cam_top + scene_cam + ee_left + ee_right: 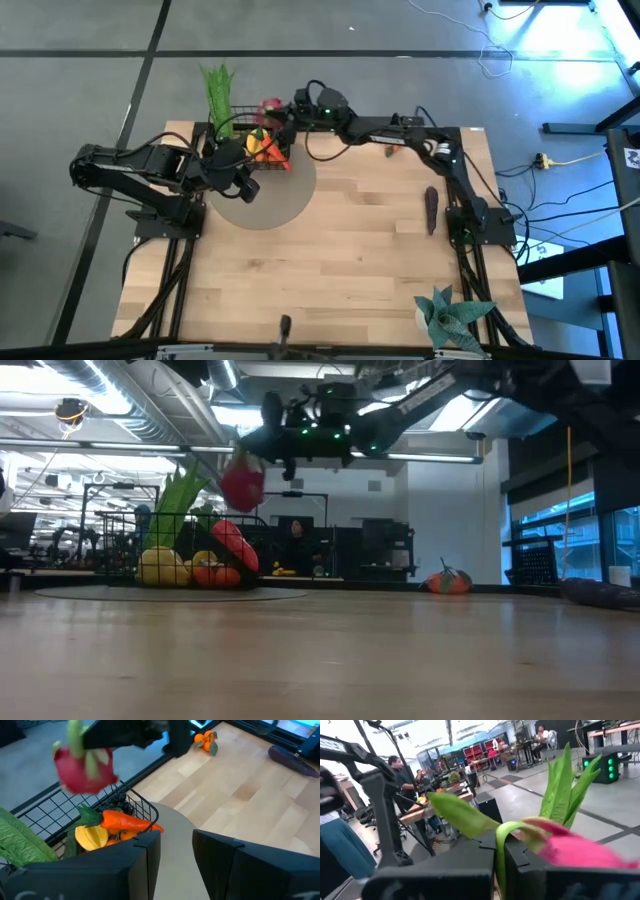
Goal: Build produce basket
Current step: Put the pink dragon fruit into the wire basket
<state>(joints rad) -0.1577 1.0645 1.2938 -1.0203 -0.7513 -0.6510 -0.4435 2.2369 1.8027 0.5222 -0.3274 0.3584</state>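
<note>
The black wire basket (252,135) stands on a grey round mat near the table's far-left part. In it are a leek (218,92), a carrot (127,821), a yellow fruit (92,836) and dark grapes (117,802). My right gripper (290,106) hovers above the basket's right side, shut on the pink dragon fruit (242,482). My left gripper (177,865) is open and hovers high over the basket's near side, clear of the wire. Tangerines (393,150) and an eggplant (431,208) lie on the table's right part. My right gripper (500,851) pinches a green leaf scale (501,837) of the dragon fruit between its two fingers. The fingers reach level from the table's right side. The pink body (580,852) hangs beside and below the fingertips, lifted clear above the basket rim (145,805).
A blue-green spiky plant (450,315) stands at the near right corner. The grey mat (270,205) spreads under the basket. Bare wood (340,260) fills the middle and near part of the table. People and furniture show in the room beyond.
</note>
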